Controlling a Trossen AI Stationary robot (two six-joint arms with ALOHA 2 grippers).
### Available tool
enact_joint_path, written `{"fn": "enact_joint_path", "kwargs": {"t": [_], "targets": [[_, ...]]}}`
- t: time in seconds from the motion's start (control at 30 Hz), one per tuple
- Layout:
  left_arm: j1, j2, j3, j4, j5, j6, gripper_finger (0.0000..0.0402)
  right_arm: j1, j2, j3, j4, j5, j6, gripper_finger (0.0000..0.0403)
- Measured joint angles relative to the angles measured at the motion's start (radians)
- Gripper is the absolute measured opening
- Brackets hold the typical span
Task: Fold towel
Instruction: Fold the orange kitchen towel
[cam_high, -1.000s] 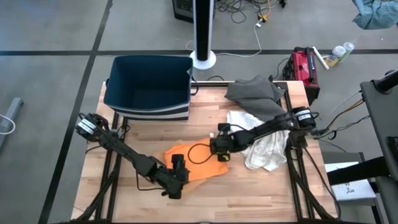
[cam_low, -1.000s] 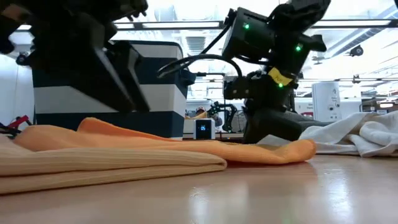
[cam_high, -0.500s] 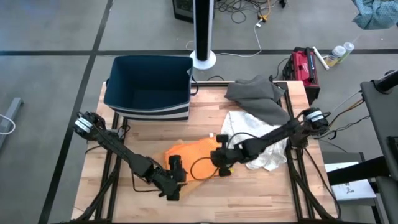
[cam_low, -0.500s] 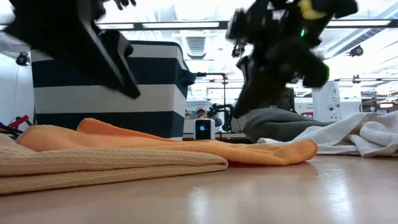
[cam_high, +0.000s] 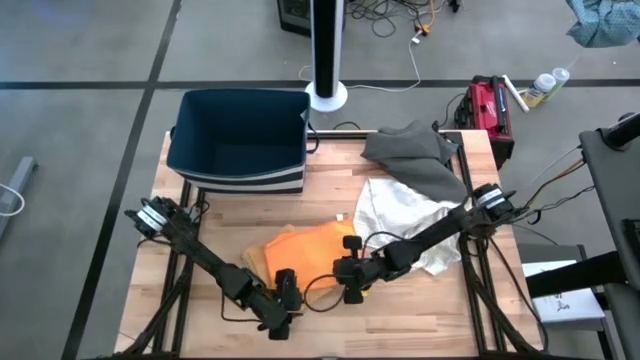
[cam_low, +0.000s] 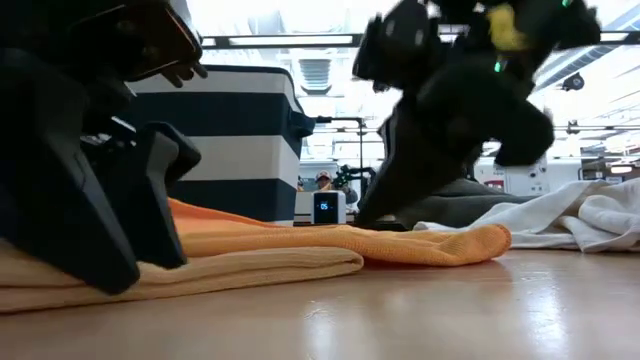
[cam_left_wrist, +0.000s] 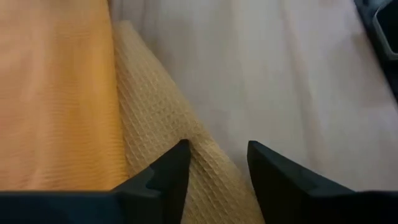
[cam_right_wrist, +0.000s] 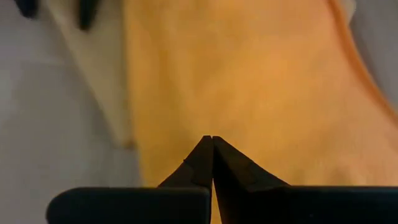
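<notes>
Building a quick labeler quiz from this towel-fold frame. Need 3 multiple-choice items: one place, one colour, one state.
1. Where does the blue bin stand?
A. back left of the table
B. front right
C. on the floor

2. What colour is the towel next to the left gripper?
A. grey
B. orange
C. green

3. How is the right gripper set?
A. wide open
B. shut, holding nothing
C. shut on the white cloth

Key:
1 A, in the high view it stands at the table's far left corner.
2 B, the orange towel lies beside it.
3 B, its fingertips meet with nothing between them.
</notes>
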Motion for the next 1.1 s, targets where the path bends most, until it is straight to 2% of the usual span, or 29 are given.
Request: {"fn": "enact_joint_path", "kwargs": {"t": [0.13,0.3,0.57,0.67,0.73,0.87,0.97,1.1], "targets": [[-0.017,0.013,0.007,-0.023,0.045,-0.059,0.0137,-0.007,0.043,0.0,-0.022,-0.01,0.064,0.0],[-0.064,-0.027,0.008,-0.207,0.067,-0.142,0.0128,0.026,0.047,0.004,-0.105,-0.054,0.166,0.0],[-0.171,-0.112,0.005,-0.583,0.069,-0.342,0.0146,0.204,-0.041,0.007,-0.329,-0.096,0.367,0.0],[-0.202,-0.145,0.001,-0.674,0.061,-0.426,0.0156,0.269,-0.083,0.023,-0.422,-0.091,0.471,0.0],[-0.213,-0.168,-0.004,-0.722,0.034,-0.472,0.0163,0.307,-0.104,0.026,-0.444,-0.052,0.522,0.0],[-0.209,-0.214,0.002,-0.662,-0.129,-0.51,0.0174,0.349,-0.121,0.026,-0.413,0.029,0.557,0.0],[-0.183,-0.22,0.006,-0.506,-0.263,-0.428,0.0179,0.352,-0.115,0.024,-0.38,0.049,0.568,0.0],[-0.104,-0.209,0.008,-0.223,-0.28,-0.237,0.0179,0.351,-0.065,0.023,-0.33,0.048,0.568,0.0]]}}
